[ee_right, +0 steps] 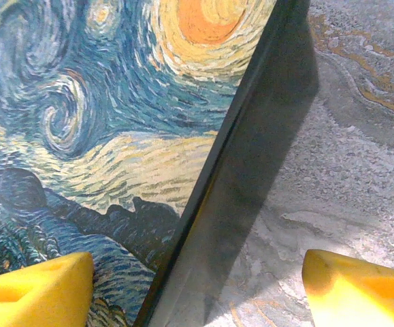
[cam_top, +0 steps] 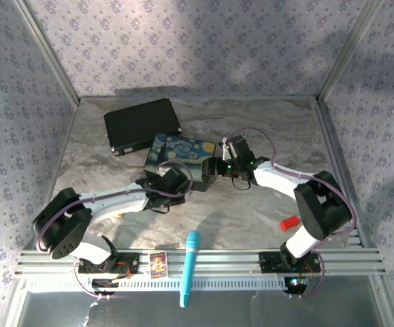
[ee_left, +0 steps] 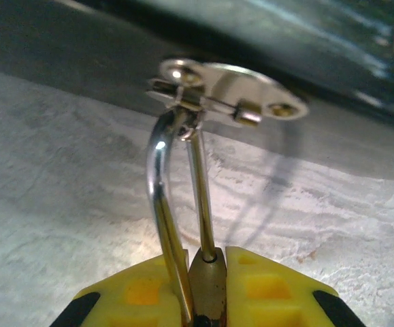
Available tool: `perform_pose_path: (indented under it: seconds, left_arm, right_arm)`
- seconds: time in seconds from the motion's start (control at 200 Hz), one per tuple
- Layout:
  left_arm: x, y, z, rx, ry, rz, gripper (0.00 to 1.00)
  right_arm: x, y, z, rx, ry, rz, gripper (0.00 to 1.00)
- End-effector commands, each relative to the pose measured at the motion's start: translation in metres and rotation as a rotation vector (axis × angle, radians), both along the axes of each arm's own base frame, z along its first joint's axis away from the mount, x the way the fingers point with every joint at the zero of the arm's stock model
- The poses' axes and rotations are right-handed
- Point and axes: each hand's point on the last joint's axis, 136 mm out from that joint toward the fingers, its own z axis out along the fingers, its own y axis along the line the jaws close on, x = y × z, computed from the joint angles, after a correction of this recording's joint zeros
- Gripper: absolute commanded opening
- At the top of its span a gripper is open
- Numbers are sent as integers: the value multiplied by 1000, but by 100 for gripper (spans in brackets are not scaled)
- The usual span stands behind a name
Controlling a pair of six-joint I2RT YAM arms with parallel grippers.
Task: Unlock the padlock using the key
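At the middle of the marble-patterned table [cam_top: 251, 219], just on the near side of the Starry Night box [cam_top: 179, 151], the left gripper [cam_top: 171, 181] is clamped on the padlock [ee_left: 207, 283]. In its wrist view the yellow fingers [ee_left: 265, 279] pinch the brass body from both sides, and the silver shackle [ee_left: 161, 191] points away from the wrist. That hold looks chosen to fix the body so the other arm can work on it.

The box's metal hasp plate is at the top of the shackle. It sits out beyond the fingers; the keyhole is hidden. Whether the shackle is latched cannot be told: one leg enters the body, while the other runs down beside it, blurred.

The right gripper [cam_top: 218, 166] hovers at the box's right edge. Its fingers [ee_right: 37, 286] are spread wide, with nothing between them but the box's dark side and bare table. Open and aimed toward the left gripper, it seems placed to grip the box, probably by pinching its right edge.
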Motion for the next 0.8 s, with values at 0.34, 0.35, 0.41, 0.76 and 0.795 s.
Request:
perform_pose_path:
  seconds: [0.34,0.35,0.41,0.76,0.795]
  left_arm:
    - [-30,-3,-2,-70,5,-236,19]
    - [-30,-1,-3,-64,10,-230,19]
    - [-30,8,-9,-71,24,-207,19]
    - [-29,-14,-8,-259,-95,-252,18]
    - [-27,-12,-8,-251,-100,-245,15]
  right_arm:
    - [-15,-41,-52,-211,147,-68,78]
    - [-15,-42,-52,-216,148,-67,78]
    - [-15,-43,-54,-231,152,-66,78]
    - [-16,-41,-59,-223,181,-57,78]
    - [-16,-40,-59,-224,181,-54,78]
